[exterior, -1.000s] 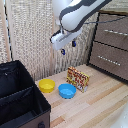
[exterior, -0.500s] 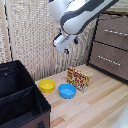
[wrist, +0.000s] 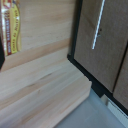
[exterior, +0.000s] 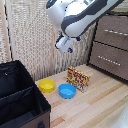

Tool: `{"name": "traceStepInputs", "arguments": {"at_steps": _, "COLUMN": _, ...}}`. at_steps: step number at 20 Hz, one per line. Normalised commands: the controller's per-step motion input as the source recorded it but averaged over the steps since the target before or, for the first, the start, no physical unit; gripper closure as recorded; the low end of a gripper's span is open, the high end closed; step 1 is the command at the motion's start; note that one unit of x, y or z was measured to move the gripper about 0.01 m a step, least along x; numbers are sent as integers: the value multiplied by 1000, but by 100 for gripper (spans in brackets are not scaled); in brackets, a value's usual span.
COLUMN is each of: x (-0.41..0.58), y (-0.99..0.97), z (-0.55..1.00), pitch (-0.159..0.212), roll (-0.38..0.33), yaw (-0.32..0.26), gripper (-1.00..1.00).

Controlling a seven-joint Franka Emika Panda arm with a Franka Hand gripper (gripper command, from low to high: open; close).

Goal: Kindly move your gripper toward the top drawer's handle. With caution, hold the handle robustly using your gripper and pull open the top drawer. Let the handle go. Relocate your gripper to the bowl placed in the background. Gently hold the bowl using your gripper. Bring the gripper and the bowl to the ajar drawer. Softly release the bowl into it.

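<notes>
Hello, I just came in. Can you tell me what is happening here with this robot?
A white robot arm hangs above a wooden table top, its tool in the air and holding nothing that can be seen. On the exterior view's right stands a dresser whose top drawer looks closed, its handle untouched. The yellow bowl sits on the table top beside a blue bowl and a small box.

Blue bowl (exterior: 67, 91) beside colourful box (exterior: 78, 79) on wooden surface (exterior: 95, 105); black bin (exterior: 20, 102) at exterior view's left.
</notes>
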Motion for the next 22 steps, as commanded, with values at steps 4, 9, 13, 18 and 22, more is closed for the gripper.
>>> {"name": "traceStepInputs", "arguments": {"at_steps": 4, "x": 104, "y": 0, "z": 149, "pitch": 0, "roll": -351, "yaw": 106, "gripper": -100}}
{"name": "traceStepInputs", "arguments": {"at_steps": 9, "x": 181, "y": -33, "z": 102, "pitch": 0, "roll": -356, "yaw": 70, "gripper": -100}}
{"name": "traceStepInputs", "arguments": {"at_steps": 13, "x": 30, "y": -461, "z": 113, "pitch": -20, "roll": -265, "yaw": 46, "gripper": -100}}
{"name": "traceStepInputs", "arguments": {"at_steps": 18, "x": -5, "y": -841, "z": 230, "pitch": -5, "roll": -172, "yaw": 2, "gripper": -100}}
{"name": "traceStepInputs", "arguments": {"at_steps": 22, "x": 2, "y": -859, "z": 263, "pitch": 7, "roll": -155, "yaw": -6, "gripper": -100}}
